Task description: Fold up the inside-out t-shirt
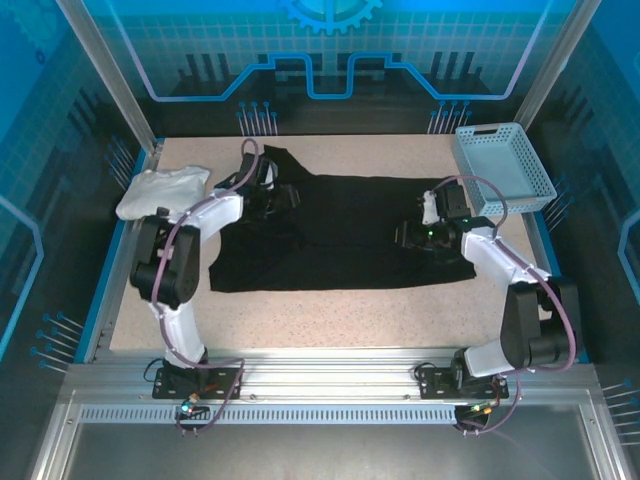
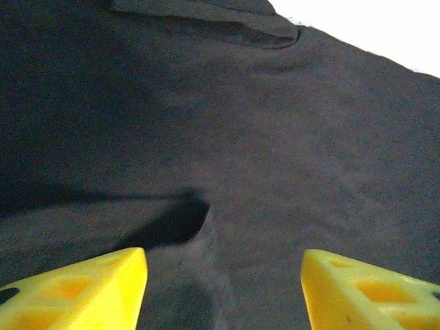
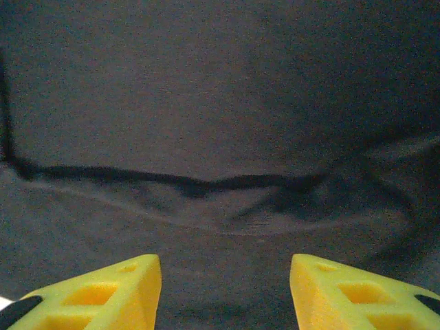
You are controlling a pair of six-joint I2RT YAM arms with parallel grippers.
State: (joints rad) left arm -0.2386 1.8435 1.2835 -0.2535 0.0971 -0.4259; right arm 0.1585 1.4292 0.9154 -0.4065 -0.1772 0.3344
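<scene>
1. T-shirt [image 1: 340, 235] lies flat under me, its long axis running left-right from one of my grippers to the other.
2. My left gripper [image 1: 268, 192] sits over its left end and my right gripper [image 1: 415, 236] over its right end, so each end is nearest its own arm.
3. Left fingers [image 2: 89, 289] apart, nothing clamped. Cloth is below and ahead, with a small pucker between them.
4. Right fingers [image 3: 103, 295] apart, nothing clamped. A cloth edge lies just ahead.

Obstacles: white folded garment [image 1: 160, 192] left of the left claw [image 1: 270, 195]; blue basket [image 1: 503, 168] close right of the right claw [image 1: 415, 238], farther back. Between the claws the t-shirt [image 1: 340, 235] lies flat; nearside surface [image 1: 330, 315] offers passage.
</scene>
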